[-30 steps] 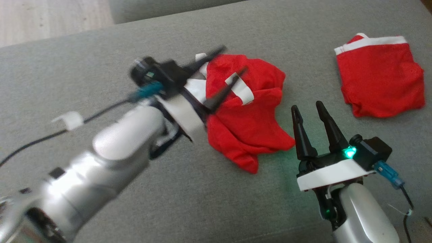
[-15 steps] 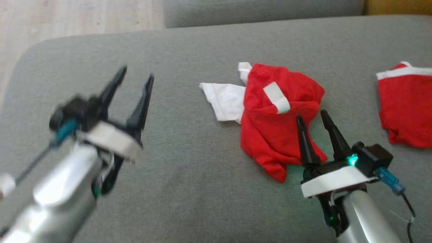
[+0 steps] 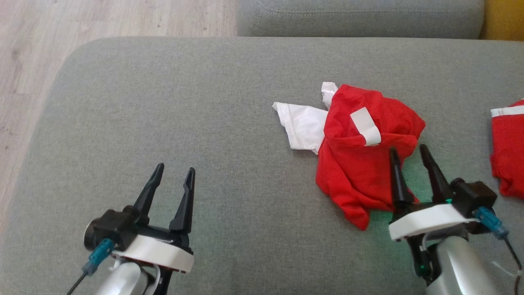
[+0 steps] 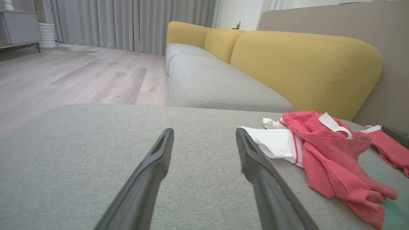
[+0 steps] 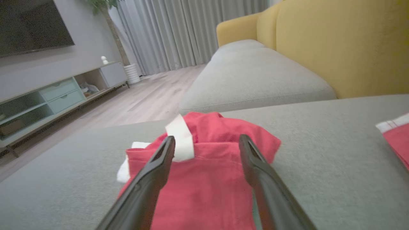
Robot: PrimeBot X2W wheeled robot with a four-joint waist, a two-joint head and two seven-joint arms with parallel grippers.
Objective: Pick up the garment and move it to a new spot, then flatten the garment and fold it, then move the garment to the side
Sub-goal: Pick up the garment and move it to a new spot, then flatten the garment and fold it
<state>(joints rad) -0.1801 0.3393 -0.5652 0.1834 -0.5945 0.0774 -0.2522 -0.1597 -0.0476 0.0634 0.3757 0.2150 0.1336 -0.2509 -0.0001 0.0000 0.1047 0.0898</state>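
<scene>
The wide grey fabric sofa seat (image 3: 184, 123) took up most of the head view. Pale wood plank floor (image 3: 102, 16) ran off at 11 o'clock, and a second grey seat cushion (image 3: 360, 18) sat at 12. In the left wrist view, the rounded yellow sofa backrest (image 4: 303, 64) stood behind the seat.

On to the cloth! The crumpled red garment with white trim (image 3: 360, 172) lay on the seat at about 3 o'clock of the head view's centre. Its long axis ran roughly 12 to 6, with a narrowing red tail at the 6 end. A white panel stuck out toward 9 and a short white tab lay on top. Well apart, at the far 3 o'clock edge, lay another red garment with a white band (image 3: 507, 155), cut off by the frame.

The right gripper (image 3: 408, 149) was at 5 o'clock, fingers spread wide and gripping nothing. Its tips crossed the garment's 5 o'clock edge, but I could not tell whether they touched the cloth. The left gripper (image 3: 175, 169) was at 7 o'clock over bare cushion, well apart from the garment, jaws wide and empty. Nothing lay between it and the cloth.
</scene>
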